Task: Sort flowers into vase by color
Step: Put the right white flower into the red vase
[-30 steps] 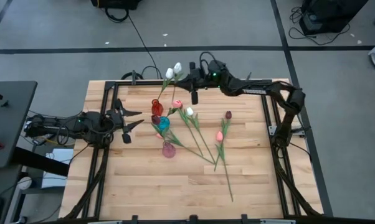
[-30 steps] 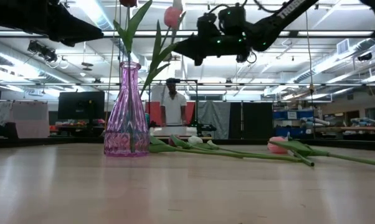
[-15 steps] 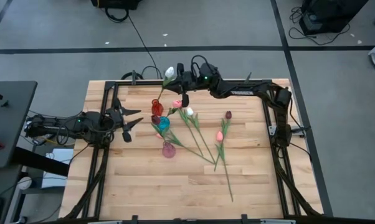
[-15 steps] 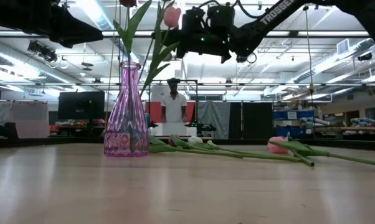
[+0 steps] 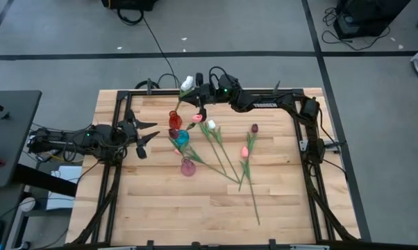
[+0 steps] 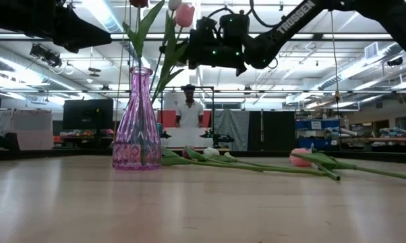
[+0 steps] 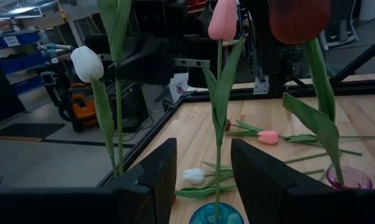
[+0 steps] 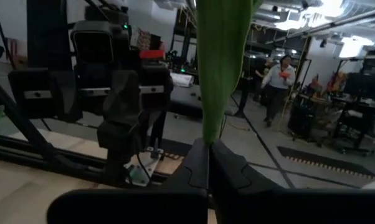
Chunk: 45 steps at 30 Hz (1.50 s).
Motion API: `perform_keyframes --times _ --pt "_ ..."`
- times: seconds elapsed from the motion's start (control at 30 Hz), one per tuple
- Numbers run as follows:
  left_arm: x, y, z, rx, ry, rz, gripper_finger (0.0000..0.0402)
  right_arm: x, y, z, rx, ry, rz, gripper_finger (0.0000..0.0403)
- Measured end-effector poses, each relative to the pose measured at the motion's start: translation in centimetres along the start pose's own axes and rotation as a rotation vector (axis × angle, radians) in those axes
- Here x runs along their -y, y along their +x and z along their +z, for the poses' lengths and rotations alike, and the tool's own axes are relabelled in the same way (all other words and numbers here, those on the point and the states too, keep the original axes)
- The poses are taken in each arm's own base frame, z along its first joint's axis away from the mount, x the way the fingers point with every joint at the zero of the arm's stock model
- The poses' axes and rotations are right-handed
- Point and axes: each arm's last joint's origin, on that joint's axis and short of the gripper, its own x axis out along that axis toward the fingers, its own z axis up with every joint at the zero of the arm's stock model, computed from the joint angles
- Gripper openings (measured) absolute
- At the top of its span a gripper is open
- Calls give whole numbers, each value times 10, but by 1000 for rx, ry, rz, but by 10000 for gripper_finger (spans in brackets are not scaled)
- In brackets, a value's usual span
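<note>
Vases [image 5: 182, 139] clustered mid-table; loose tulips [image 5: 245, 154] beside; right gripper [image 5: 195, 99] jaws pinching white tulip [image 5: 187, 82]; left jaws spread.

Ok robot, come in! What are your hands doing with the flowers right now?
Right gripper shut on white tulip, above the vases. Left gripper open, waiting beside blue vase. Nothing in the way.

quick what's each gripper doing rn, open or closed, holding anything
Left gripper: jaws open, empty, waiting beside the vases.
Right gripper: jaws shut on a white flower, held above the red vase.
</note>
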Motion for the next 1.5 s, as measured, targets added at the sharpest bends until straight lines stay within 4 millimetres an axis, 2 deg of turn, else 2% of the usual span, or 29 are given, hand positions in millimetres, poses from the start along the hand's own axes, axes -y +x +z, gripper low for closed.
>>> perform_keyframes --times 0.37,0.67,0.8,1.0,1.2,1.4,1.5 --pt "0 0 1 9 -10 1 156 1 0 -10 -98 65 -56 14" --pt "0 0 2 14 -14 2 156 0 -1 -14 -133 85 -53 111" --pt "0 0 2 22 -18 4 156 5 1 -11 -171 104 -51 135" --pt "0 0 3 28 -20 4 156 13 10 10 -255 94 -15 138" --pt "-1 0 3 32 -22 5 156 11 18 26 -220 85 22 139" --pt "-1 0 3 32 -18 5 156 3 23 28 -219 88 49 138" --pt "0 0 3 30 -19 2 156 9 16 27 -268 114 35 139"
